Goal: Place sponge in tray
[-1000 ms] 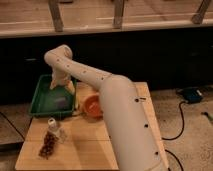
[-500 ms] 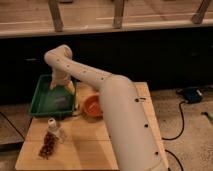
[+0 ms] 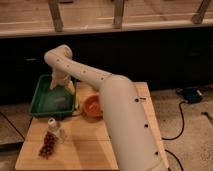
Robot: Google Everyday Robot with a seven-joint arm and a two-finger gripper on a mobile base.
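Observation:
The green tray (image 3: 40, 106) sits at the back left of the wooden table (image 3: 85, 145). My arm reaches from the lower right up and over to the tray. My gripper (image 3: 61, 84) hangs over the tray's back right part, just above its floor. A pale yellow piece, one of its open fingers (image 3: 68, 88), shows at the gripper's end over the tray. A dim greyish patch (image 3: 61, 102), which looks like the sponge, shows on the tray floor.
A round orange bowl (image 3: 92, 106) stands right of the tray. A small white-capped bottle (image 3: 53, 127) and a bunch of dark red grapes lie at the front left. A dark counter wall runs behind. A blue device (image 3: 192, 95) with cables is on the floor at the right.

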